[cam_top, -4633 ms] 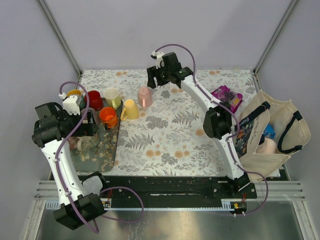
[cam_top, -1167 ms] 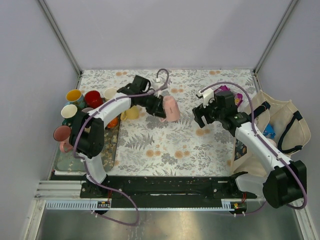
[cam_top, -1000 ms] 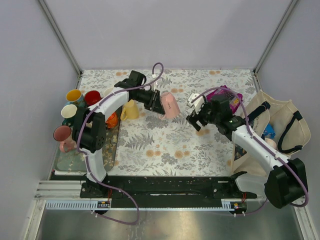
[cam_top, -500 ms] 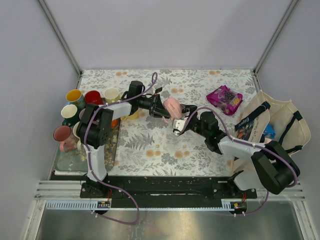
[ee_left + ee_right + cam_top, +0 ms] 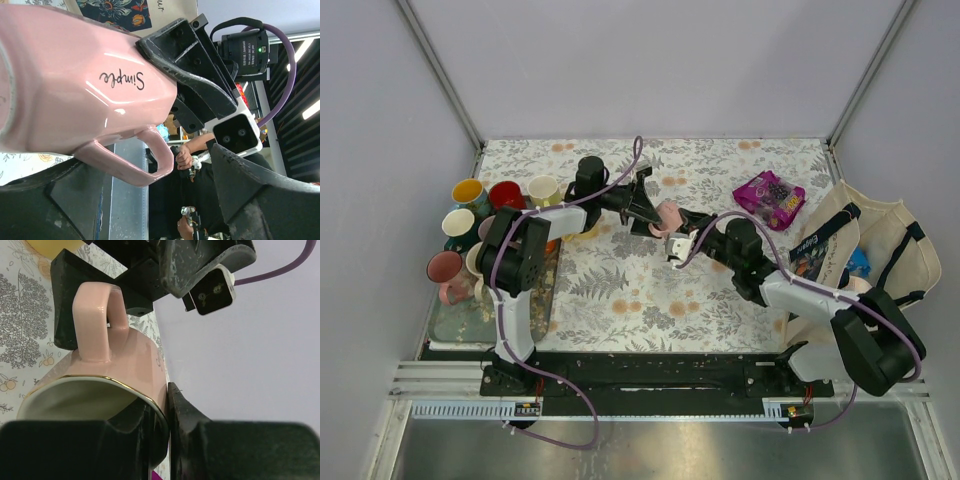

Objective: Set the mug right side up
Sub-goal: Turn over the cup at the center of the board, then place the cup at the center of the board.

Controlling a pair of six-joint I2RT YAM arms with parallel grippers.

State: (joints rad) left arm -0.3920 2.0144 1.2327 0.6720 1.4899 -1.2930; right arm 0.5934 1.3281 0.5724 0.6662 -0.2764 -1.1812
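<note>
Pinching the rim: the right gripper (image 5: 166,407) has its jaws closed on the lip of the pink glazed ceramic mug (image 5: 75,90), one finger inside the white-lined mouth and the other pressed on the outer wall.
Left gripper: the left gripper (image 5: 648,207) stands spread, its fingers on either side of the mug body. In the left wrist view no pad touches the glaze.
Where the mug is: in the air between the two arms, above the middle of the flower-printed table cover (image 5: 620,290). It lies roughly on its side, mouth toward the right arm and base toward the left one.
Handle: the looped handle (image 5: 95,320) sticks out sideways, clear of both sets of fingers (which leaves the rim free for a clean pinch).
Why this hold: a rim grip lets the right wrist roll the mouth upward and set the base down flat, with no finger caught underneath.
Step in hand: a mid-air handover, by my reading. The weight now appears to rest with the right arm alone.
What remains: rolling the mug until the mouth faces up, then lowering it onto the cover.
Risk: a thin pinch on a glossy lip could slip while the mug is being turned.
</note>
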